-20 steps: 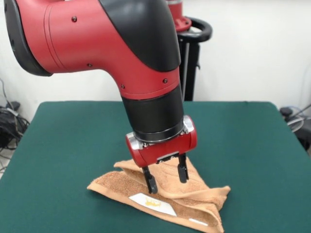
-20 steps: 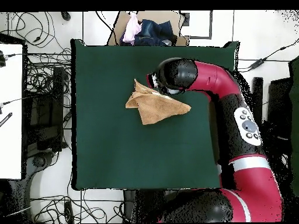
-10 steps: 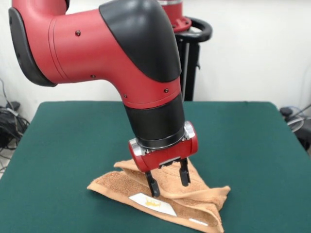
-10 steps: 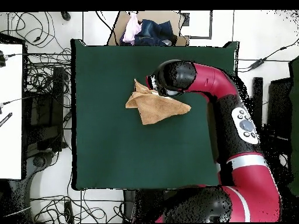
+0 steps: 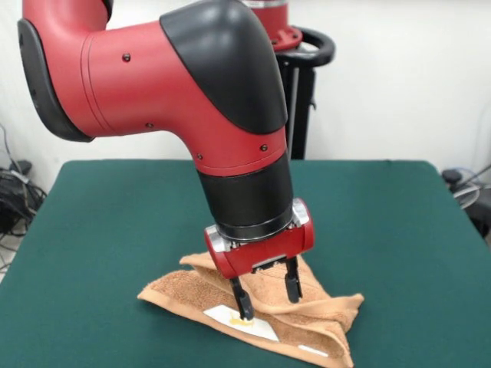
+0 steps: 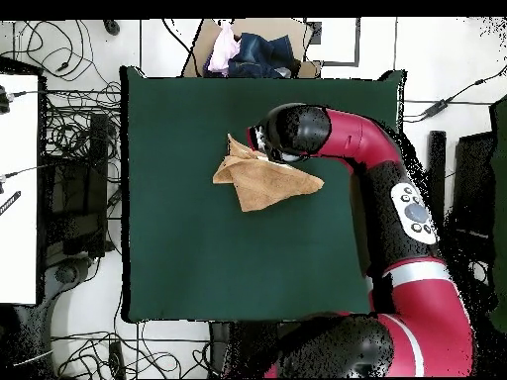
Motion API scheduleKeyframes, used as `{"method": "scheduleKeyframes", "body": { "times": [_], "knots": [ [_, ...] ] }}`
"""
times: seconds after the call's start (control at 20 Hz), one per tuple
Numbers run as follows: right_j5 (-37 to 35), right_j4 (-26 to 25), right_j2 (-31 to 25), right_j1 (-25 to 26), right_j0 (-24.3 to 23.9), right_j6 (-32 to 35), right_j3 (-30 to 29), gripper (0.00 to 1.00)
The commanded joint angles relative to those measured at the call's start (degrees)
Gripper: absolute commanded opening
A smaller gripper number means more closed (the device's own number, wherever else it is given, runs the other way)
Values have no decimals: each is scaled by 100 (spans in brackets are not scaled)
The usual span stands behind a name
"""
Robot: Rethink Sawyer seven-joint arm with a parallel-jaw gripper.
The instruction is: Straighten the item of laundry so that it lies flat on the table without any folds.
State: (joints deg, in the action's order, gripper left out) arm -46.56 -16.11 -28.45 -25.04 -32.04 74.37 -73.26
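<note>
The item of laundry [image 5: 176, 290], a peach-orange terry towel, lies crumpled and folded over itself on the green table [image 5: 115, 230], with a white label [image 5: 244, 323] facing up near its front fold. My gripper [image 5: 268, 300] hangs open right over the towel's middle. Its left fingertip [image 5: 245, 310] touches or nearly touches the fold by the label, and the other sits just above the cloth. In the overhead view the towel [image 6: 262, 181] shows as a rough triangle on the table [image 6: 198, 257]. The arm's wrist [image 6: 287, 132] covers one corner of the towel and hides the gripper.
A cardboard box of clothes [image 6: 253, 49] sits beyond the table's far edge in the overhead view. Cables [image 6: 64, 129] and a white desk [image 6: 15, 178] lie off the left side. A black stand [image 5: 307, 92] rises behind the table.
The gripper has come down a little and shifted slightly right, so its fingertips now reach the towel's top fold. The towel itself has not moved.
</note>
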Motion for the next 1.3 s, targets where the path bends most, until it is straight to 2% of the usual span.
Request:
{"method": "scheduleKeyframes", "body": {
  "times": [0.05, 0.55, 0.9, 1.3],
  "knots": [
    [477, -638, -28, 220, 131, -419, -517, 100],
    [228, -645, 90, 250, 252, -429, -475, 100],
    [199, -681, 202, 202, 304, -322, -652, 100],
    [295, -912, 68, 488, 129, -503, -684, 100]
  ]
}}
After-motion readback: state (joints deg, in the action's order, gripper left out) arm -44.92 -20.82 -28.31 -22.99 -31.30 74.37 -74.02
